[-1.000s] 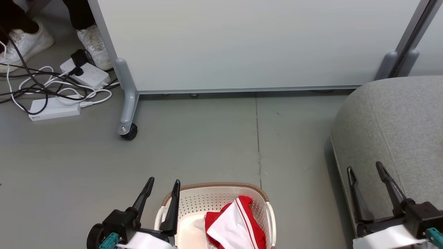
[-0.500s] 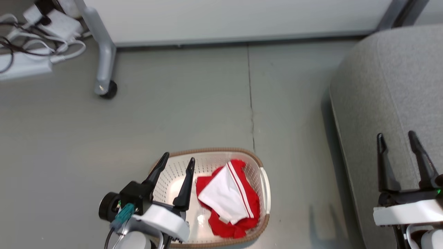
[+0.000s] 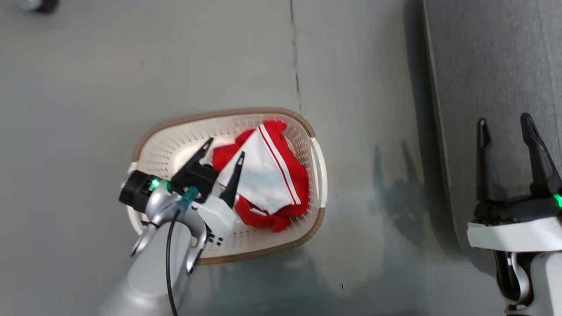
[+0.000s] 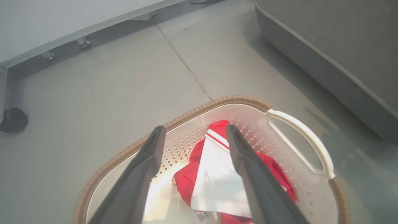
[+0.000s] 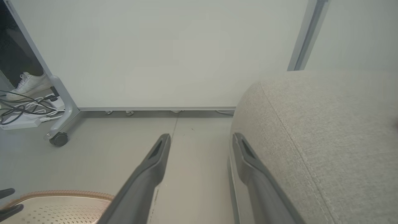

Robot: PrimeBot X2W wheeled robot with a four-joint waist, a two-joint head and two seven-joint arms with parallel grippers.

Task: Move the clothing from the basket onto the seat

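Grey floor holds the basket; inside it the clothing lies just ahead of the left end effector, released and empty, nearer than the right end effector, also released.

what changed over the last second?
Head camera tilted down, so the frame shifted. The left gripper advanced from the rim of the basket to over the clothing, jaws open, nothing grasped. Unchanged: clothing in the basket, right gripper open by the seat.

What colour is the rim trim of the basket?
Brown, with a woven look, around the basket; the left wrist view shows it best.
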